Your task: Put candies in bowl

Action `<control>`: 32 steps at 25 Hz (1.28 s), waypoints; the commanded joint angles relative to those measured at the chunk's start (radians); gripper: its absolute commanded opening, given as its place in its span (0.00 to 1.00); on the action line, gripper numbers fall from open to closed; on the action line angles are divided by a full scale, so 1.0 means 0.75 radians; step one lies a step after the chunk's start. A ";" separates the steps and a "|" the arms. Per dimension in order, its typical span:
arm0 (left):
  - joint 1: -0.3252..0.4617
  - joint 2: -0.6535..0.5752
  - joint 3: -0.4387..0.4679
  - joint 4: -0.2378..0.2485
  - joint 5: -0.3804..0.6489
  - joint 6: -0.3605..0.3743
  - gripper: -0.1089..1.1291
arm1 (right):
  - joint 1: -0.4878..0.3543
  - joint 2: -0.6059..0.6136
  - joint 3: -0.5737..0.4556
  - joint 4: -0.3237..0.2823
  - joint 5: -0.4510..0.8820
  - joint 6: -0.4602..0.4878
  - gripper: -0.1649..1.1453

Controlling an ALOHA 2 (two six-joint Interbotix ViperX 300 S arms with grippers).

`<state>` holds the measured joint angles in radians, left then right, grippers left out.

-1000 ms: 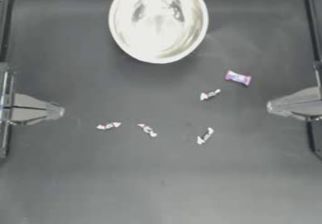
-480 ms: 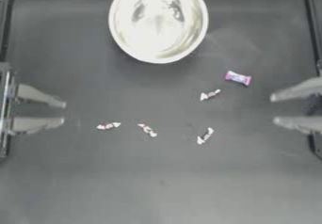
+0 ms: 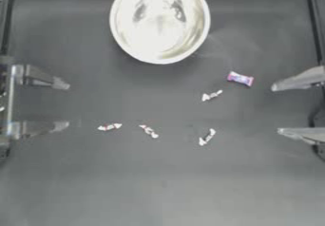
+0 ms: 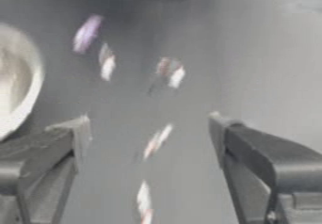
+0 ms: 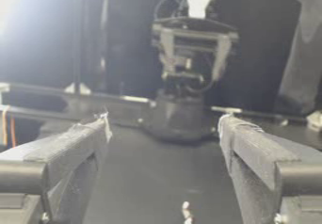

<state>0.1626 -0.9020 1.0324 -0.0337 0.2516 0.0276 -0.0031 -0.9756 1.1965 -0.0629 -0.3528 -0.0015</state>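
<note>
At table's far edge, centre: whitish bowl (image 3: 159, 22), nothing inside. Mid-table, loose: pink-purple candy (image 3: 240, 79) plus four white twist candies (image 3: 211, 95) (image 3: 207, 137) (image 3: 149, 131) (image 3: 109, 126). Left gripper (image 3: 63, 104) & right gripper (image 3: 277, 109) at side edges, jaws spread wide, holding nothing.

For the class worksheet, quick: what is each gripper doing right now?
Left gripper: open, holding nothing, at the table's left edge.
Right gripper: open, holding nothing, at the right edge.

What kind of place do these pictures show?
Probably a robot lab bench: a bare dark table with a framed edge, the left gripper and right gripper open at either side, and only a bowl and candies set out.
</note>
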 commanded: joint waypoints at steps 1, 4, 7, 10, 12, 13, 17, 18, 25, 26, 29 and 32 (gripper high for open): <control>0.057 0.153 -0.084 -0.002 0.119 0.006 0.92 | -0.004 0.006 -0.010 0.027 -0.010 0.000 0.87; 0.080 0.250 -0.117 0.012 0.147 0.010 0.92 | -0.004 0.006 -0.004 0.041 -0.010 0.002 0.87; 0.088 0.325 -0.139 0.016 0.194 0.010 0.92 | -0.004 0.008 0.000 0.047 -0.010 0.002 0.87; 0.090 0.405 -0.166 0.016 0.245 0.010 0.92 | -0.004 0.006 0.002 0.053 -0.010 0.002 0.87; 0.090 0.456 -0.186 0.016 0.254 0.010 0.92 | -0.004 0.008 0.002 0.053 -0.010 0.000 0.87; 0.090 0.479 -0.194 0.016 0.256 0.010 0.92 | -0.004 0.006 0.002 0.053 -0.010 0.002 0.87; 0.090 0.589 -0.225 0.018 0.276 0.012 0.92 | -0.004 0.008 0.006 0.059 -0.010 0.002 0.87; 0.092 0.618 -0.233 0.018 0.276 0.012 0.92 | -0.004 0.006 0.008 0.061 -0.010 0.002 0.87; 0.090 0.798 -0.315 0.018 0.278 0.031 0.92 | -0.004 0.006 0.016 0.063 -0.010 0.006 0.87; 0.090 0.826 -0.325 0.018 0.280 0.035 0.92 | -0.004 0.006 0.018 0.063 -0.010 0.006 0.87; 0.084 0.910 -0.362 0.018 0.301 0.043 0.92 | -0.004 0.006 0.020 0.063 -0.010 0.008 0.87; 0.074 0.976 -0.401 0.018 0.307 0.049 0.92 | -0.004 0.006 0.022 0.063 -0.010 0.008 0.87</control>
<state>0.2224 -0.1687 0.7655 -0.0215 0.4817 0.0614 -0.0061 -0.9756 1.2241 -0.0184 -0.3528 0.0031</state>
